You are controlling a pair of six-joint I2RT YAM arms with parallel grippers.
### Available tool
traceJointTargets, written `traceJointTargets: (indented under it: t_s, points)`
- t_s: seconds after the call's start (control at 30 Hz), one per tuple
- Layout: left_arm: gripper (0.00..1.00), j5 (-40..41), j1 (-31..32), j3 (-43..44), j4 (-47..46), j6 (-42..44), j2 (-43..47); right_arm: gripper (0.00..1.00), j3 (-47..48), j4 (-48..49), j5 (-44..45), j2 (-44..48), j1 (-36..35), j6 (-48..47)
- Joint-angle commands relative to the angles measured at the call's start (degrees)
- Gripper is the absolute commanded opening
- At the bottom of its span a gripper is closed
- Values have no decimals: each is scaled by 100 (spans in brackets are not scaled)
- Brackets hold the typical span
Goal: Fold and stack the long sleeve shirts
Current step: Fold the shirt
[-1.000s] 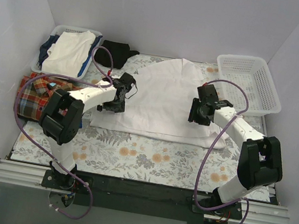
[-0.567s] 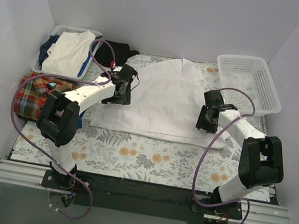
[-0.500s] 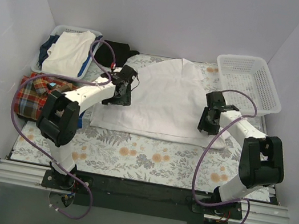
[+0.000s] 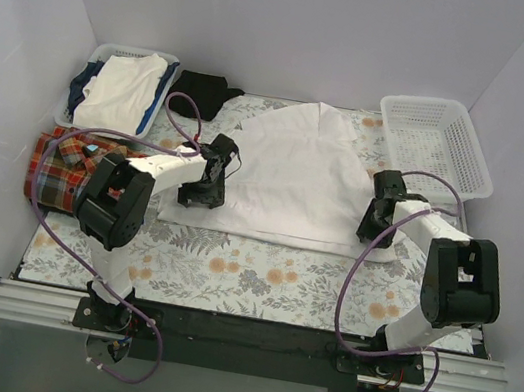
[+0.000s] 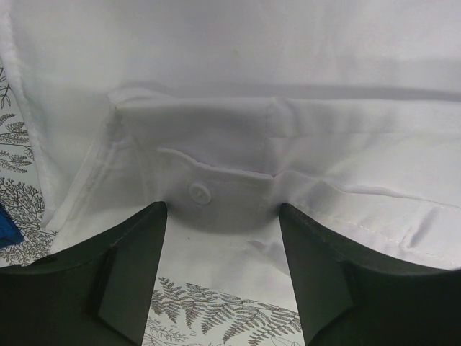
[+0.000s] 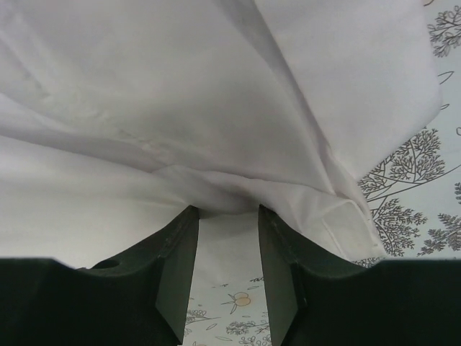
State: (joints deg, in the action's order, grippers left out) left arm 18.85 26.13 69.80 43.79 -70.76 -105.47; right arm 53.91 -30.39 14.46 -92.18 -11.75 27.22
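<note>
The white shirt (image 4: 291,176) lies flat at centre, its near hem running 9 to 3 o'clock, the left gripper (image 4: 198,192) spread at its 8 o'clock corner, the right gripper (image 4: 375,228) spread at 4 o'clock, neither pinching cloth.

Bare worktop (image 4: 258,277) lies open along the near side of the white shirt (image 4: 291,176), while the plaid shirt (image 4: 63,171) crowds the left edge and the left basket (image 4: 67,106) and right basket (image 4: 433,145) block the far corners.
</note>
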Motion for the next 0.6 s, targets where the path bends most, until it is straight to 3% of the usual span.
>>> traceJointTargets:
  t_s: [0.0,0.27,0.57]
  points:
    - [64,48,-11,-168,-20,-34,-123,46,-135,174,136,209,252,81]
    - [64,101,-20,-55,94,36,-9,45,-109,227,110,367,542,-129]
    - [78,-39,-20,736,367,256,782,47,506,-19,84,904,-64,-411]
